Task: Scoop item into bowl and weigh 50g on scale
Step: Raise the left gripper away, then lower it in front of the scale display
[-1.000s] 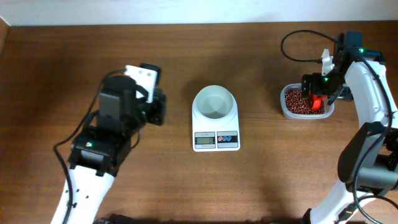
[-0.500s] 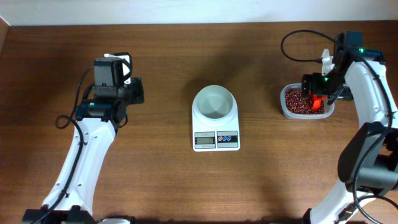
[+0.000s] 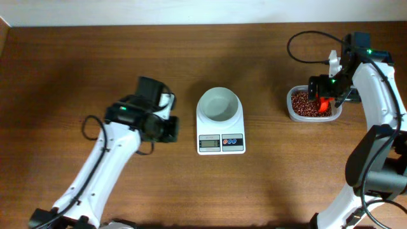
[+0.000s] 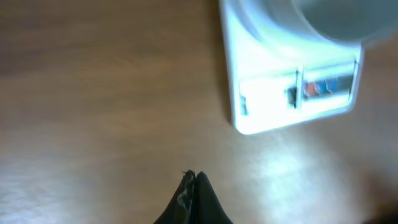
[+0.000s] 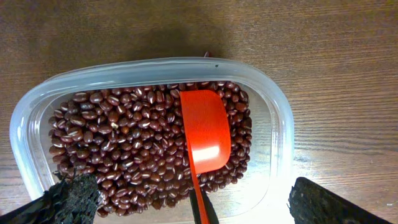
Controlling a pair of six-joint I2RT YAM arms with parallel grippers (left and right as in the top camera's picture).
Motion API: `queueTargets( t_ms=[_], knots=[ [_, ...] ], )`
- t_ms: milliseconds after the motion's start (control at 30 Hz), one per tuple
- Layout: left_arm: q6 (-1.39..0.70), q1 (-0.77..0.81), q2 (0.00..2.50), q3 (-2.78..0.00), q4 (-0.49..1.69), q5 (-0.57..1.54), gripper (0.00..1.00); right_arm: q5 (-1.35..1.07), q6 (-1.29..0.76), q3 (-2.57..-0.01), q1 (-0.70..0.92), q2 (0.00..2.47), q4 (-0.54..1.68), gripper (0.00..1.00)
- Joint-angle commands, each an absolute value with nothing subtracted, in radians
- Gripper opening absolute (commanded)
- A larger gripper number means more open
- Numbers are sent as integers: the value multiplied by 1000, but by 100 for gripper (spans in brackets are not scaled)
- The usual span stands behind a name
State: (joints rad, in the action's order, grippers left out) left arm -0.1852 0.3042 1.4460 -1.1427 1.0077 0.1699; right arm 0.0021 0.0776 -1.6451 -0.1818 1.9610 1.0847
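Taking the scoop [image 5: 204, 130] seems the step in hand: the beans [image 5: 124, 143] lie in the tub [image 5: 273, 112], the bowl [image 3: 220, 105] stands empty on the scale [image 3: 220, 143], the right tool [image 5: 202, 202] is apart and probably must clamp the handle, and the left tool [image 4: 191, 186] is together.

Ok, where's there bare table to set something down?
Bare wood between the scale and the tub, the front strip before the scale, and the far-left corner. Crowded: the right edge, where the right gripper hangs over the tub, and the scale's left side, where the left gripper sits close.
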Motion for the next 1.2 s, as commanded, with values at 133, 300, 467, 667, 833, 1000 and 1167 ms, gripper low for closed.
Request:
queueTargets(
  t_ms=[133,300,467,667,833,1000,1167],
  knots=[
    [-348,643,1442,-1146,1008,-43,0,8,71,-1639,-184,1955,1084,99],
    [-445,712,1464,-1094,891,-89,0,8,71,-1639,-184,1955,1084,99],
    [-481,712,1515,-1056,865,-87,1,8,71,-1639,-184,1955,1084,99],
    [-427,745,1560,-1048,864,-83,20,8,71,-1639,-184,1955,1084,99],
    [-363,801,1560,-1048,883,-83,50,8,71,-1639,-184,1955,1084,99],
    [-344,817,1560,-1048,896,-84,62,8,71,-1639,-185,1955,1084,99],
    [-384,817,1559,-1048,909,-96,64,8,71,-1639,-185,1955,1084,99]
  ],
)
